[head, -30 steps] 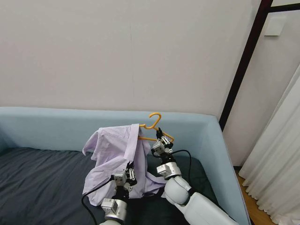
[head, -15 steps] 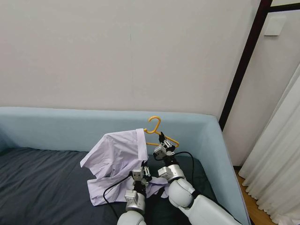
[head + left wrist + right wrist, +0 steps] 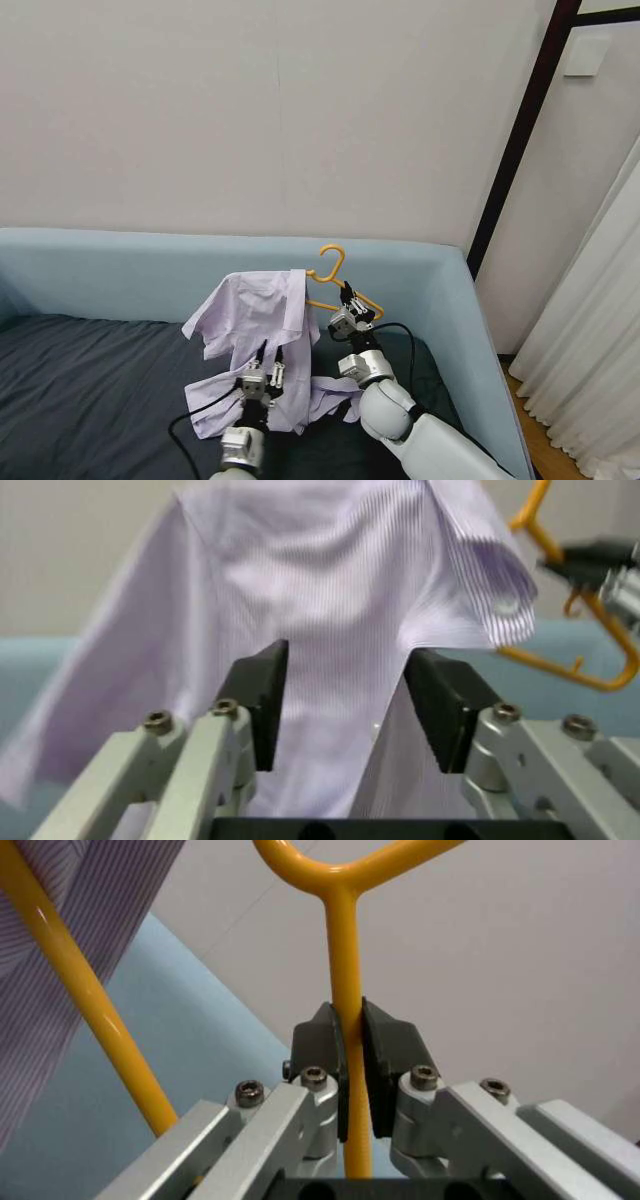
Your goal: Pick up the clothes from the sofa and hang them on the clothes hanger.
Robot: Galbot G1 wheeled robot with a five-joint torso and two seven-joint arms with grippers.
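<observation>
Right gripper (image 3: 350, 1039) pinches the yellow hanger (image 3: 342, 945), held above the sofa (image 3: 100, 270), with the lilac shirt (image 3: 255, 310) draped over one shoulder. Left gripper (image 3: 347, 664) gapes wide at the cloth. Lopsided weight could slide the shirt off.

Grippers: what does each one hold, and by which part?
Right gripper clamps the yellow hanger by a bare bar. Left gripper is open at the shirt, holding nothing.

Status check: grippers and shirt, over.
Right gripper shut on yellow hanger, held above sofa. Left gripper open, facing the shirt. Shirt draped over one hanger arm, tail reaching sofa. Nothing blocking.
</observation>
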